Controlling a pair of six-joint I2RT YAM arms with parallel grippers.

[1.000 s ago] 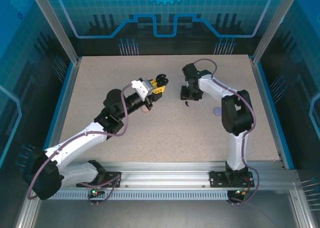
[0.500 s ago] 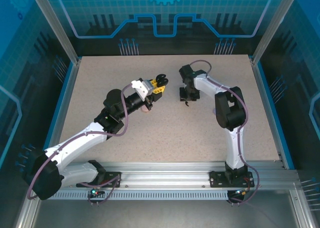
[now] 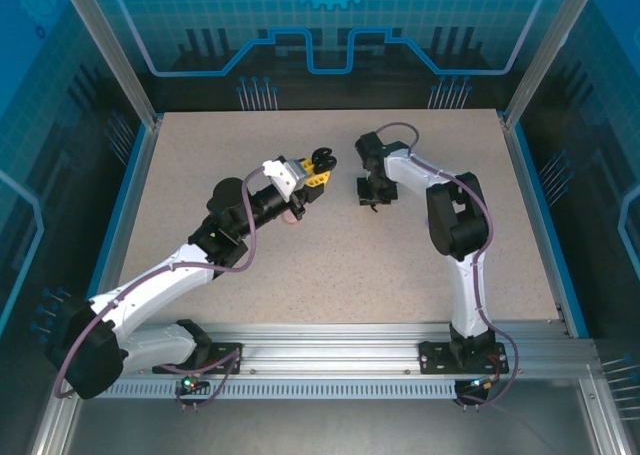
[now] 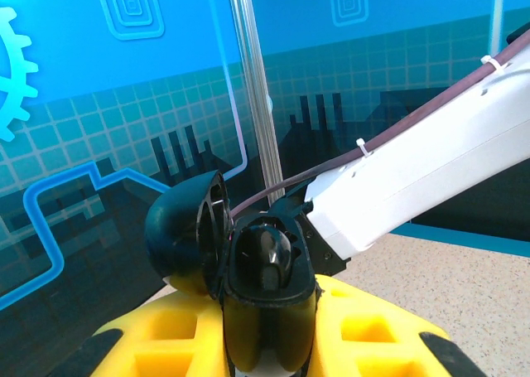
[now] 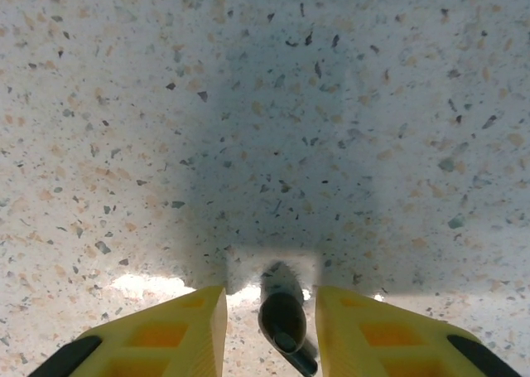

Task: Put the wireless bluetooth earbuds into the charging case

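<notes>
My left gripper (image 3: 318,165) is raised mid-table, shut on the black charging case (image 4: 269,311). The case's lid (image 4: 186,232) is flipped open to the left, and one black earbud (image 4: 276,257) sits in a socket. My right gripper (image 3: 371,197) points down at the table to the right of the case. Its yellow fingers (image 5: 178,327) stand apart on either side of a second black earbud (image 5: 283,315) lying on the surface, with a gap on both sides. That earbud (image 3: 373,208) shows from above as a small dark speck under the gripper.
A small pale pink round object (image 3: 291,218) lies on the speckled table (image 3: 330,265) just under my left forearm. Blue walls and metal posts ring the table. My right arm (image 3: 450,215) arches over the right half.
The right gripper has shifted slightly left and down over the loose earbud, its elbow swinging in, and its fingers have narrowed. The left arm and case have not moved.
</notes>
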